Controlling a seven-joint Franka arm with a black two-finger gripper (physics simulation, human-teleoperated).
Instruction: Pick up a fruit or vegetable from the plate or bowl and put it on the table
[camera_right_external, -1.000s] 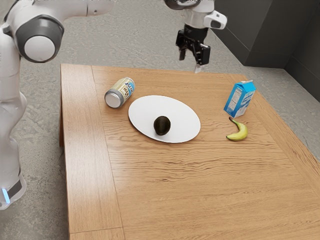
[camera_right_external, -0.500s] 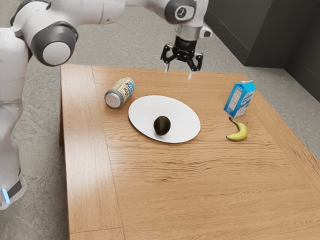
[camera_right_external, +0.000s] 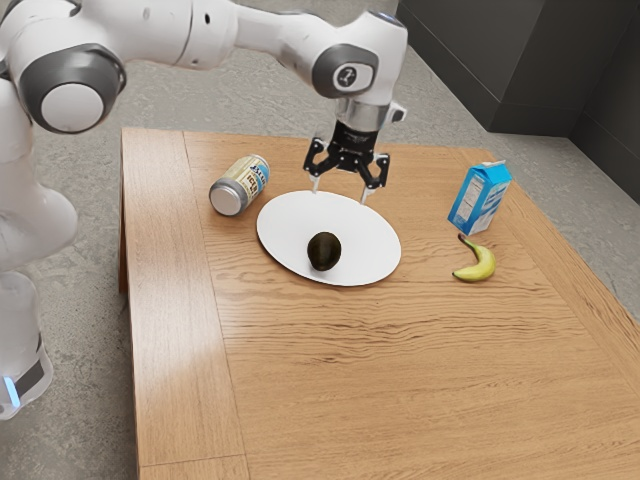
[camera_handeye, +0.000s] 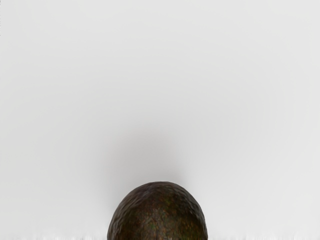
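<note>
Avocado (camera_right_external: 324, 251), the piece to be moved, at the centre of the exterior view's frame; it rests on the white plate (camera_right_external: 290, 225), near the rim toward the lower edge of the frame, and its dark, pebbled skin shows closely in the wrist view. Handling, as judged from its look: a fairly light but solid fruit, firm enough for a moderate squeeze, liable to bruise under a hard one; the rounded form may roll or slip on the smooth plate if one finger meets it first; the best hold is probably across its widest part, a finger on each flank, with the tips kept just clear of the plate.

Arm (camera_right_external: 270, 38) entering from the upper left and crossing the top of the frame; it bends at the wrist, so that the hand points down toward the plate with a slight lean; the gripper (camera_right_external: 340, 195), at upper middle, has its two fingers spread wide, one toward the exterior view's left and one toward its right, with nothing pinched between them; the avocado remains to be grasped. The next move presumably calls for centring over the fruit and a straight descent, before a lift to bare table (camera_right_external: 400, 380).
</note>
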